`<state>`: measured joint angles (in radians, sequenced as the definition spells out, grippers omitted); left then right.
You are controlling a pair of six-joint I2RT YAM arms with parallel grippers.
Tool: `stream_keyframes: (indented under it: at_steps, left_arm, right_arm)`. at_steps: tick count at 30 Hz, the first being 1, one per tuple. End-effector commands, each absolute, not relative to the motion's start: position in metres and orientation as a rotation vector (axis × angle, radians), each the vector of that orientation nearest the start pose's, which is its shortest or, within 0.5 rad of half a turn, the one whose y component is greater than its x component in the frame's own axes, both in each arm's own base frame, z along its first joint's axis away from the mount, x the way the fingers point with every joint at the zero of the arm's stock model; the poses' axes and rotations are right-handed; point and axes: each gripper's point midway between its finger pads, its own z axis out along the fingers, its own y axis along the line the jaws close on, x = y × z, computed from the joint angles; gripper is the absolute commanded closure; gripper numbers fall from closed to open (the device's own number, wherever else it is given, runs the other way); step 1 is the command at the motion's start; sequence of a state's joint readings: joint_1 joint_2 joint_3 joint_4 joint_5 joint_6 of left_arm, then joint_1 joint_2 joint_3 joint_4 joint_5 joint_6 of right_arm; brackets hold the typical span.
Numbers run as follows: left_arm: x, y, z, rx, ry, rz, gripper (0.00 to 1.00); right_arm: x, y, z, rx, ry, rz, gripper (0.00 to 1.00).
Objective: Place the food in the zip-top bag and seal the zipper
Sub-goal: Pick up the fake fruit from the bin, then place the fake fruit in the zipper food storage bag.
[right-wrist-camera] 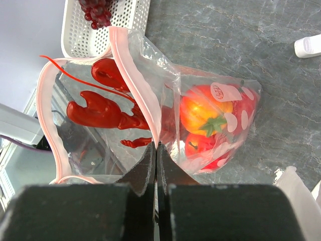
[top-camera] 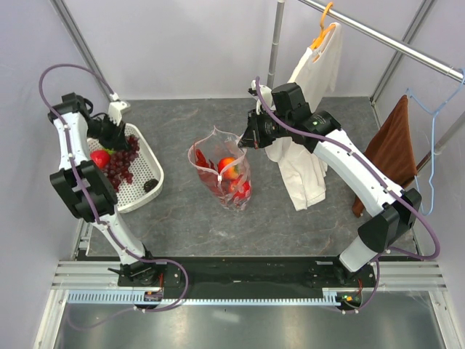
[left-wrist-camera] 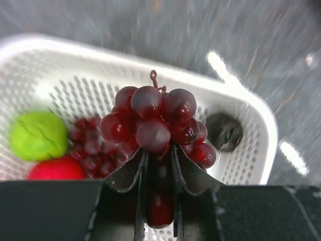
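My left gripper (left-wrist-camera: 159, 155) pinches the grapes (left-wrist-camera: 150, 120), basket (left-wrist-camera: 251, 108) below it. I'd lift clear, then drop them into the zip-top bag (right-wrist-camera: 90, 150), which my right gripper (right-wrist-camera: 155, 150) pinches by the zipper (right-wrist-camera: 134, 75) (mouth gaping towards me).

Dark red grapes (left-wrist-camera: 150, 120); white perforated basket (left-wrist-camera: 100, 52); clear bag (right-wrist-camera: 95, 150), pink zipper (right-wrist-camera: 135, 80).

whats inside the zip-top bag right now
Showing through the zip-top bag: a red lobster-like toy, an orange fruit with green stalk, red pieces under it. Pale dots and the fruit cover anything deeper.
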<state>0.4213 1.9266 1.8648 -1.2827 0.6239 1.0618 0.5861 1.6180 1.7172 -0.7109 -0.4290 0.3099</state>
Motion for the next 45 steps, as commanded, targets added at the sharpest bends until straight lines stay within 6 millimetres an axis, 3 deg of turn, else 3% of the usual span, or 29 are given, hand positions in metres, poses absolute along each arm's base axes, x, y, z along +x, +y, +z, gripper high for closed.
stream_keyframes:
  at_steps: [1, 2, 4, 9, 11, 12, 14, 15, 17, 20, 26, 33, 40, 41, 43, 45]
  left_arm:
    - [0.368, 0.035, 0.282, 0.813, 2.107, -0.607, 0.98]
    - [0.366, 0.024, 0.308, 0.839, 2.037, -0.591, 0.98]
    - [0.361, 0.004, 0.338, 0.807, 1.959, -0.654, 0.98]
    - [0.328, -0.073, 0.424, 0.881, 1.706, -0.764, 0.98]
    - [0.316, -0.106, 0.443, 0.926, 1.632, -0.834, 0.98]
    - [0.306, -0.12, 0.471, 0.941, 1.541, -0.823, 0.98]
    - [0.293, -0.155, 0.479, 0.99, 1.475, -0.904, 0.98]
    - [0.283, -0.168, 0.498, 0.997, 1.412, -0.912, 0.98]
    - [0.268, -0.194, 0.501, 1.046, 1.364, -0.986, 0.98]
    - [0.256, -0.22, 0.495, 1.087, 1.35, -1.057, 0.98]
    - [0.267, -0.243, 0.455, 1.108, 1.388, -1.037, 0.98]
    - [0.276, -0.244, 0.43, 1.125, 1.407, -0.998, 0.98]
    - [0.267, -0.234, 0.365, 1.178, 1.514, -0.961, 0.95]
    - [0.265, -0.234, 0.359, 1.186, 1.524, -0.973, 0.91]
    - [0.259, -0.231, 0.345, 1.203, 1.567, -0.99, 0.49]
    - [0.258, -0.226, 0.34, 1.192, 1.628, -0.959, 0.25]
  right_arm:
    - [0.317, 0.313, 0.316, -0.574, 2.153, 0.981, 1.0]
    - [0.317, 0.313, 0.316, -0.574, 2.151, 0.982, 1.0]
    - [0.317, 0.313, 0.316, -0.574, 2.151, 0.982, 1.0]
    - [0.317, 0.313, 0.315, -0.571, 2.154, 0.983, 1.0]
    - [0.316, 0.313, 0.315, -0.572, 2.154, 0.985, 1.0]
    - [0.316, 0.313, 0.314, -0.571, 2.156, 0.987, 1.0]
    - [0.316, 0.313, 0.315, -0.57, 2.153, 0.986, 1.0]
    - [0.316, 0.313, 0.315, -0.568, 2.156, 0.989, 1.0]
    - [0.316, 0.313, 0.316, -0.568, 2.153, 0.989, 1.0]
    - [0.314, 0.311, 0.319, -0.567, 2.146, 0.991, 1.0]
    - [0.31, 0.309, 0.318, -0.568, 2.148, 0.991, 1.0]
    - [0.31, 0.309, 0.32, -0.571, 2.142, 0.994, 1.0]
    - [0.309, 0.309, 0.323, -0.58, 2.131, 0.996, 1.0]
    - [0.309, 0.309, 0.323, -0.581, 2.131, 0.999, 1.0]
    - [0.309, 0.309, 0.325, -0.583, 2.127, 1.0, 1.0]
    - [0.308, 0.31, 0.326, -0.593, 2.121, 1.006, 1.0]
